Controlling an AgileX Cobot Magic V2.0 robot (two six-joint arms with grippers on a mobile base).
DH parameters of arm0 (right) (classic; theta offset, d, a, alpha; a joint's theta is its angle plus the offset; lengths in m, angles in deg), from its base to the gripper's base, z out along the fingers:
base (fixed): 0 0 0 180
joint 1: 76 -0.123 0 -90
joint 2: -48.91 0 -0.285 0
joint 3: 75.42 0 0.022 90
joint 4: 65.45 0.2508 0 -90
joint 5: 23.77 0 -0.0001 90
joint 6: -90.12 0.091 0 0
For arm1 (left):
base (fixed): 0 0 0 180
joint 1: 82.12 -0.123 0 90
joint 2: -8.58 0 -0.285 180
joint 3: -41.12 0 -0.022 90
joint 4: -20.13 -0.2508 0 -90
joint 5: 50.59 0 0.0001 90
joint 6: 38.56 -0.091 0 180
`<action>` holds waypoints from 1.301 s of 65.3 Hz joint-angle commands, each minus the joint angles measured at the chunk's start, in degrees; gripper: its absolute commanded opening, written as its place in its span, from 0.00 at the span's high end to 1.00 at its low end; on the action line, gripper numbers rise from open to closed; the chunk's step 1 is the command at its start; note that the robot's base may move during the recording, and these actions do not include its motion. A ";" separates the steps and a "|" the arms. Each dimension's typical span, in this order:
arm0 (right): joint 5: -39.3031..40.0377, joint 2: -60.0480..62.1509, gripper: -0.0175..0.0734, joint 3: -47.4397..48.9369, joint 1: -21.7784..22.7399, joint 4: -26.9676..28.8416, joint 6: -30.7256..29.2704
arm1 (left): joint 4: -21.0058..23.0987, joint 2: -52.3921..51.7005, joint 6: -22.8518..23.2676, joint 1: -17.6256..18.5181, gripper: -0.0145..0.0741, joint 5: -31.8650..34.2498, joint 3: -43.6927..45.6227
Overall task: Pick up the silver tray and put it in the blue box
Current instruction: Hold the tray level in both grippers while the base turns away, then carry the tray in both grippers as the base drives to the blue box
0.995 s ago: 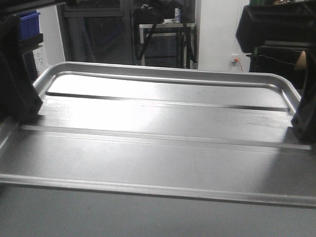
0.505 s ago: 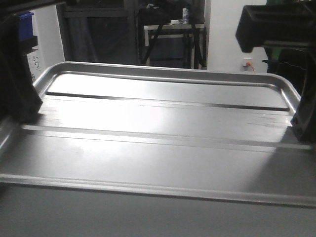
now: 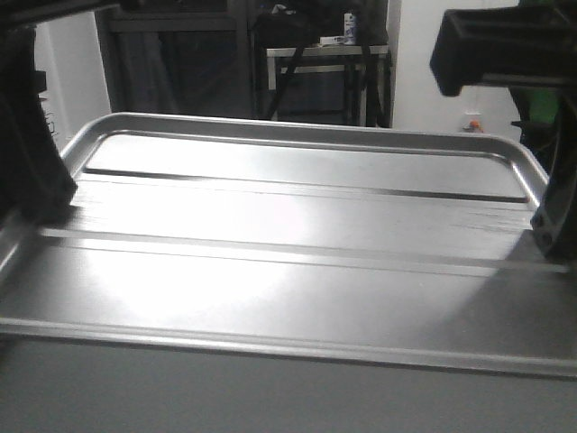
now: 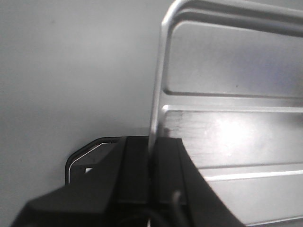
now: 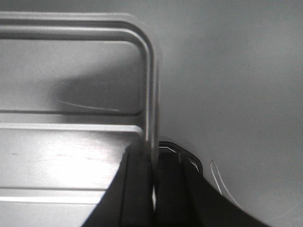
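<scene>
silver tray (image 3: 288, 262) fills the front view. its ridged floor faces the camera and its far long rim stands higher in the picture than the near one. the left gripper (image 3: 36, 171) sits on the tray's left short rim and the right gripper (image 3: 552, 216) on its right short rim. how the jaws stand cannot be read from here. the blue box is not in this view, so i cannot tell how far the carry has to go.

in the left wrist view, the left gripper (image 4: 152, 144) is pinched on the thin raised rim of the tray (image 4: 227, 127), one finger outside and one inside beside a ridge. only the narrow lip sits between them. a plain grey surface (image 4: 71, 71) lies beyond the rim; i cannot tell whether the tray touches it.

in the right wrist view, the right gripper (image 5: 154, 158) is clamped the same way on the right rim of the tray (image 5: 71, 137), a little way along from the rounded corner.

the main risk, as i judge it, is the smooth metal lip sliding out of one pinch, since each grip is shallow and the tray is wide. if the arms drift apart or together, or one leads the other, the tray could twist, pivot in the jaws, or drop at one end. with the box unseen, a tray lowered askew could catch on its rim.
</scene>
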 commanded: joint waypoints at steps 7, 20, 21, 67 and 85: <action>-7.72 1.15 0.74 1.10 0.45 -4.92 -0.12 | -4.93 -1.30 0.40 -0.17 0.95 -5.07 1.26; -7.71 1.15 0.74 1.10 0.45 -4.92 -0.12 | -5.01 -1.30 0.40 -0.30 0.95 -5.07 1.26; -7.71 1.15 0.74 1.10 0.45 -4.92 -0.12 | -5.01 -1.30 0.40 -0.30 0.95 -5.07 1.26; -7.73 1.15 0.74 1.10 0.45 -4.92 -0.12 | -5.01 -1.30 0.40 -0.30 0.95 -4.96 1.26; -7.73 1.15 0.74 1.10 0.45 -4.92 -0.12 | -5.01 -1.30 0.40 -0.30 0.95 -4.96 1.26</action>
